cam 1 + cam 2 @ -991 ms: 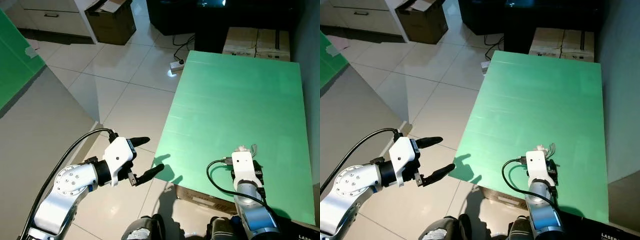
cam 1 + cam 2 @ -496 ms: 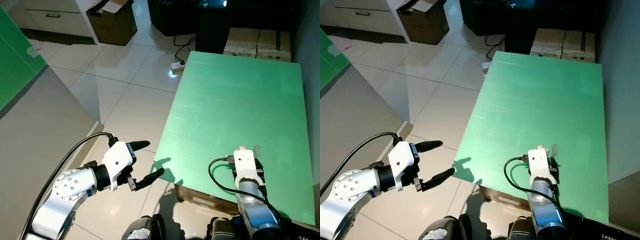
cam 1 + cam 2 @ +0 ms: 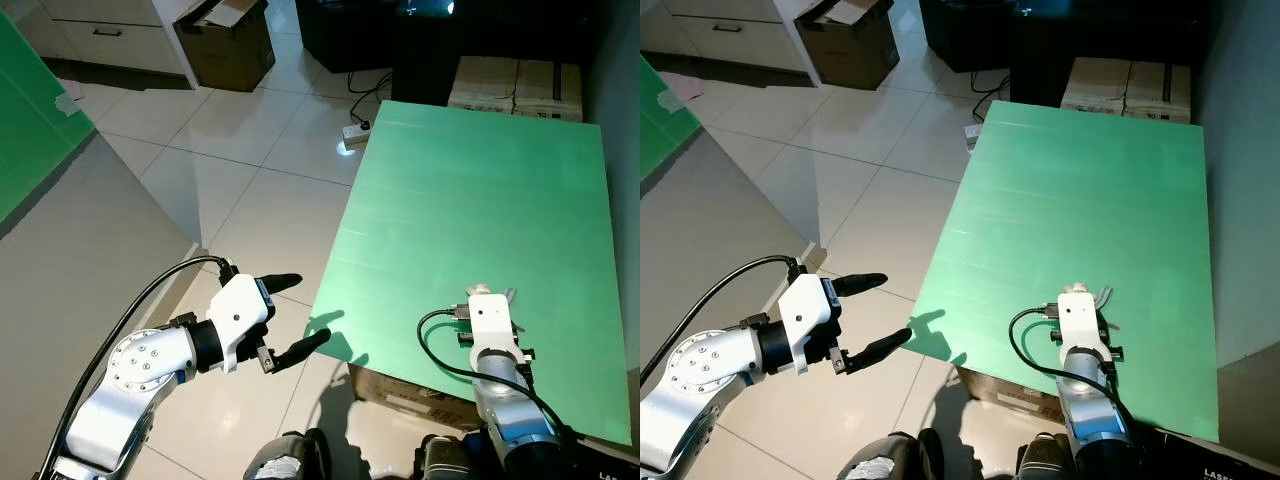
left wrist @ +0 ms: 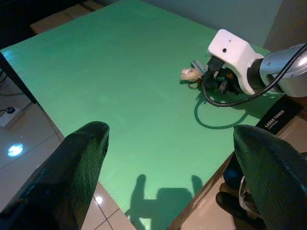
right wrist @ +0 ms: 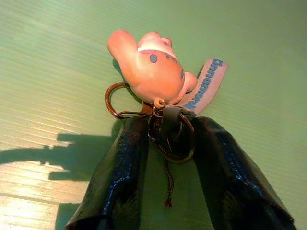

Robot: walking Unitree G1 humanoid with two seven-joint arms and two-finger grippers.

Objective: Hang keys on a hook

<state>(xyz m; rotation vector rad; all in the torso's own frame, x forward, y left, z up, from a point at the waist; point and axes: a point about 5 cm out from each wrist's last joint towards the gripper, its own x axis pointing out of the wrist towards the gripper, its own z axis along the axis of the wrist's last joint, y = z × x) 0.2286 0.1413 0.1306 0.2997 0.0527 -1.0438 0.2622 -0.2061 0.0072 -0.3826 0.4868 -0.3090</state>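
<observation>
Broadly, your green table [image 3: 480,190] carries the keychain [image 5: 160,91] near its front edge. Your right gripper [image 5: 168,143] straddles its rings, not yet clenched; left gripper [image 3: 290,315] spread idle. Light, floppy: pinch the ring [image 5: 172,139], not the rubbery figure [image 5: 148,67].

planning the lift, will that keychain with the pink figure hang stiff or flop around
Probably floppy: the pink figure, tag and rings are loosely linked, so they should dangle and swing. Likely light. The right gripper straddles the rings, which could slip.
</observation>
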